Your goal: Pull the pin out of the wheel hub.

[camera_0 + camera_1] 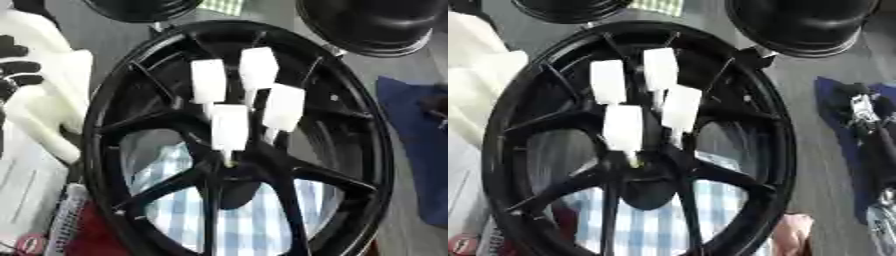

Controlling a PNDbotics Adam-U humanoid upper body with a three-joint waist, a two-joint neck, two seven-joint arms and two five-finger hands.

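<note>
Wheel hub [236,145] lies flat at tabletop centre over a blue checked cloth [236,220]; four white pins [230,127] project from its middle; left robot hand [17,70] shows at the left edge, grip state indeterminate. Right eye view: right robot hand [868,125] at the right edge over a blue pad [833,100], finger state indeterminate.
</note>
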